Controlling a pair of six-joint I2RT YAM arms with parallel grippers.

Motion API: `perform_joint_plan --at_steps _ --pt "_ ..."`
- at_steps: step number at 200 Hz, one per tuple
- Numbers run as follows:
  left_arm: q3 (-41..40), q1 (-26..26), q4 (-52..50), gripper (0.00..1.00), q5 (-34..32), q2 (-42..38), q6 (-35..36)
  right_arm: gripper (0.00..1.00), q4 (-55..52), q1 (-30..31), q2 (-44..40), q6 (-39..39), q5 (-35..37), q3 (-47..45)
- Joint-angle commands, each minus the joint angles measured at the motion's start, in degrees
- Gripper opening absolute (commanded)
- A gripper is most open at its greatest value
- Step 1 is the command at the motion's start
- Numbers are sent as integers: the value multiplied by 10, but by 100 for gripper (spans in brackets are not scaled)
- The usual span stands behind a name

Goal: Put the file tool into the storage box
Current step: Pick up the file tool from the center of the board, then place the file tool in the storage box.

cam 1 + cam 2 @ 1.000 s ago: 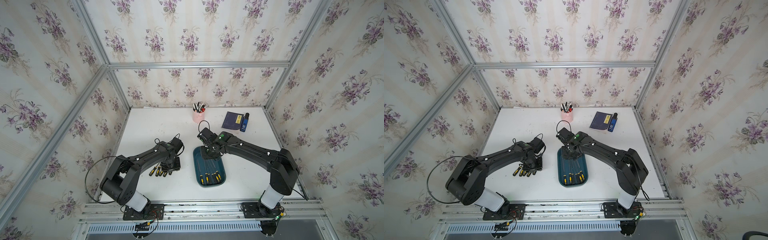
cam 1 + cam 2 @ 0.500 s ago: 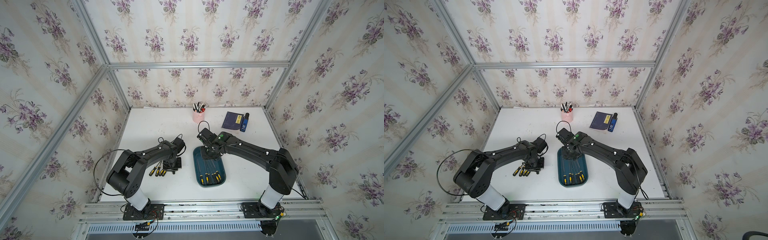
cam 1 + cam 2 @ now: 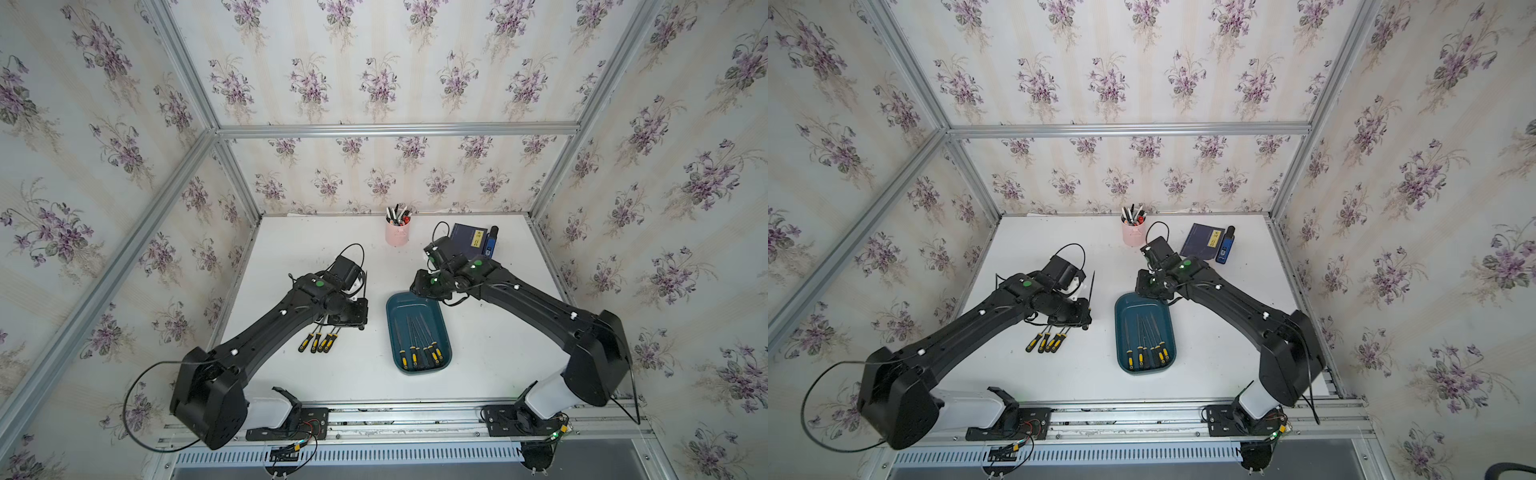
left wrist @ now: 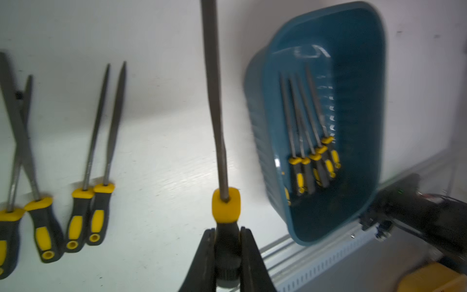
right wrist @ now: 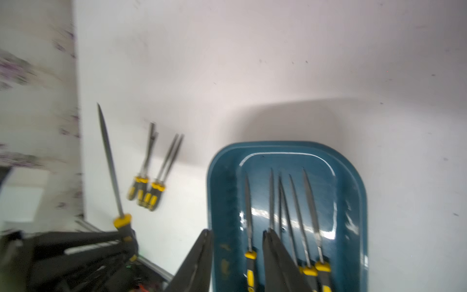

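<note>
The white desk [image 3: 490, 353] has open room between the two arms and toward its front edge, with the teal storage box [image 3: 417, 332] lying flat near the middle, six files inside and space along its left wall. The left pincer [image 4: 227, 242] is clenched on the black handle of a file tool [image 4: 214, 101], lifted off the desk left of the box beside four loose files [image 3: 318, 341]. The right pincer [image 5: 236, 242] hangs released over the box's far end; writing on the dark booklet [image 3: 469, 241] is too small to read.
</note>
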Motion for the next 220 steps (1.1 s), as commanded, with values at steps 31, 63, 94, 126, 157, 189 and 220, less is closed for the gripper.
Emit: perform_joint_plan --at_steps 31,63,94,126,157,189,220 --pt "-3 1 114 5 253 -57 -37 40 283 -11 -45 51 -188 -75" --pt "-3 1 129 5 274 -60 -42 40 347 -9 -62 66 -214 -97" --pt "-5 1 120 5 269 -51 -39 40 349 0 -68 66 -217 -101" --pt "-5 1 123 5 270 -45 -38 39 346 12 -65 67 -212 -102" --pt "-6 1 125 5 274 -48 -38 35 335 18 -52 66 -200 -100" --pt "-15 1 130 5 281 -51 -39 22 322 19 -52 62 -178 -92" --pt "-13 1 127 9 282 -49 -38 2 303 19 -38 57 -180 -77"
